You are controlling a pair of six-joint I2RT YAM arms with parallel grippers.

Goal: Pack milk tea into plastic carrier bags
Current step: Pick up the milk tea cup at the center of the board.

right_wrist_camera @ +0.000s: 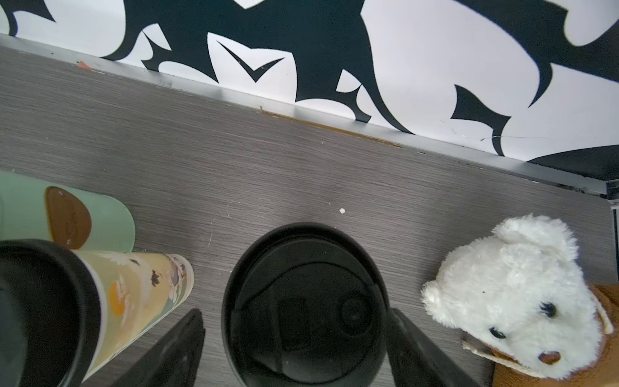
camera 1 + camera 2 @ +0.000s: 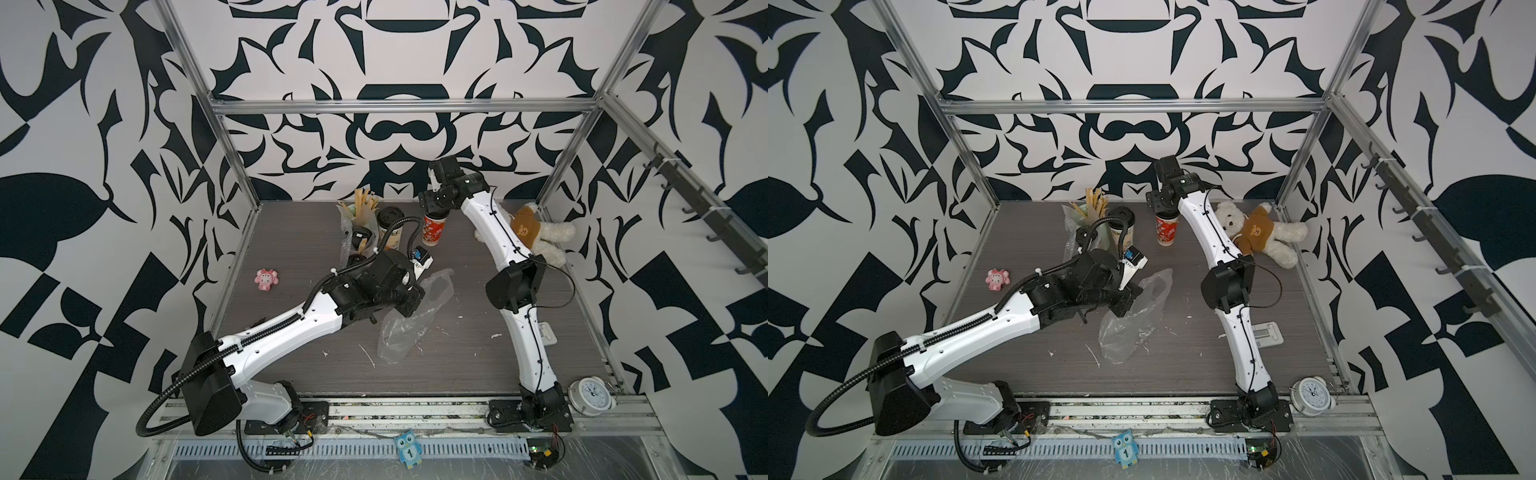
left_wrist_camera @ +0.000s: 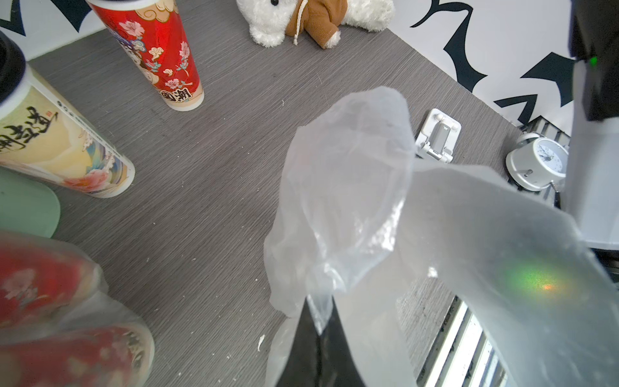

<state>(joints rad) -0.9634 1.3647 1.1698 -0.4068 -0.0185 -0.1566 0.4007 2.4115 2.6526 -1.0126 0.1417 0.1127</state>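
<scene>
In both top views the left gripper (image 2: 411, 301) lifts the empty carrier bag (image 2: 401, 336) mid-table, probably to present its mouth. The right gripper (image 2: 434, 210) hangs over a red milk tea cup (image 2: 434, 232) at the back.

Left wrist view: the jaws are pressed together, pinching the bag's film.

Right wrist view: the fingers (image 1: 174, 348) are spread either side of the black dome lid (image 1: 304, 305), clear of it, seemingly ready to grasp.

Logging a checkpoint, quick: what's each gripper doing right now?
Left gripper: closed, pinching the clear plastic bag.
Right gripper: open, jaws either side of the red cup's black lid.
</scene>
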